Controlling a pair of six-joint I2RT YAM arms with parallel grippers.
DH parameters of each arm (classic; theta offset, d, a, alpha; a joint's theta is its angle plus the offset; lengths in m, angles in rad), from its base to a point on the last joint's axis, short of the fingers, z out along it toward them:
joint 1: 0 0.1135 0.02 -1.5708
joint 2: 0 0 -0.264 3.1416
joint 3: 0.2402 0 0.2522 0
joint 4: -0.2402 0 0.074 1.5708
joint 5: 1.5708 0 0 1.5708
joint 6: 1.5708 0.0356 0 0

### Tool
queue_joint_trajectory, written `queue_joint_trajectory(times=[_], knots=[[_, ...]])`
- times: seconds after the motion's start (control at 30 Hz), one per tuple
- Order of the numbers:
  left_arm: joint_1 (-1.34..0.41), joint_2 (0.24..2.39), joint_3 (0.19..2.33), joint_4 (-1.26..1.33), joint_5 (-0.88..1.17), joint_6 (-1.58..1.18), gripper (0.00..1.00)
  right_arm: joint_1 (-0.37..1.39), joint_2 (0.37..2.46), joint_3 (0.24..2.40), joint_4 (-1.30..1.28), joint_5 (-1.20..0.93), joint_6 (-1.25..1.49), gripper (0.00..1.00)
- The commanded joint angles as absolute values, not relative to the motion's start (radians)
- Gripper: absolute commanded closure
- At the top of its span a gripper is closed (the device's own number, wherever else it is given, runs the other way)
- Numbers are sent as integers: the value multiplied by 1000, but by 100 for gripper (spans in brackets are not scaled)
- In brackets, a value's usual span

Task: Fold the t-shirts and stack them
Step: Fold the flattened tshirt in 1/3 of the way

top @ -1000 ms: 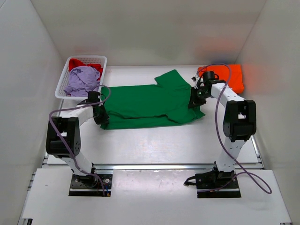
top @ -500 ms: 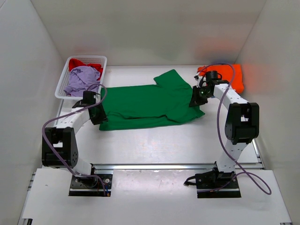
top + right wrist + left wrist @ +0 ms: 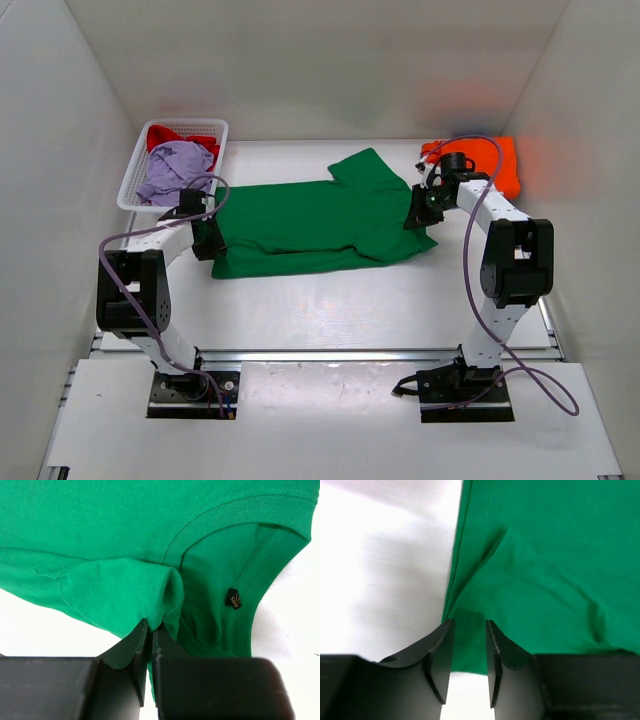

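Note:
The bright green t-shirt [image 3: 310,225] lies lengthwise across the middle of the table, one sleeve pointing to the back. My left gripper [image 3: 210,243] is at its left hem end, open. In the left wrist view the left gripper [image 3: 470,622] has its jaws apart over the cloth's edge [image 3: 545,580]. My right gripper [image 3: 415,215] is shut on a pinched fold of the green shirt [image 3: 100,520] beside the collar, and the right gripper [image 3: 151,625] has its jaws pressed together on that fold. A folded orange t-shirt [image 3: 495,165] lies at the back right.
A white mesh basket [image 3: 127,182] at the back left holds a lavender shirt [image 3: 175,172] and a red one [image 3: 170,135]. White walls close in both sides and the back. A black size tag [image 3: 233,599] shows inside the collar.
My left gripper has opened and let go of the green shirt's hem, which now rests on the table. The right gripper has kept its hold and barely moved.

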State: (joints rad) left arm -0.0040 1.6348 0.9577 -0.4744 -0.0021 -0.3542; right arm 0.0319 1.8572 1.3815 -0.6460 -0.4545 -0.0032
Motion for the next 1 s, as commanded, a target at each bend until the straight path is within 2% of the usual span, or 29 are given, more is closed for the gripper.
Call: queue_joint_trajectory(times=[0.0, 0.63, 0.67, 0.8, 0.83, 0.97], knots=[[-5, 1638, 1002, -440, -35, -340, 57, 25, 1833, 1379, -618, -472, 0, 100], [-8, 1695, 1012, -400, -38, -307, 56, 35, 1858, 1376, -617, -480, -6, 100], [-3, 1698, 1003, -399, -44, -304, 57, 38, 1858, 1377, -617, -477, -2, 99], [-9, 1694, 1012, -414, -35, -308, 76, 37, 1862, 1370, -607, -482, -5, 100], [-8, 1689, 1014, -417, -35, -308, 79, 38, 1856, 1370, -607, -482, -3, 99], [-12, 1652, 1014, -428, -37, -314, 77, 41, 1855, 1365, -611, -480, -5, 100]])
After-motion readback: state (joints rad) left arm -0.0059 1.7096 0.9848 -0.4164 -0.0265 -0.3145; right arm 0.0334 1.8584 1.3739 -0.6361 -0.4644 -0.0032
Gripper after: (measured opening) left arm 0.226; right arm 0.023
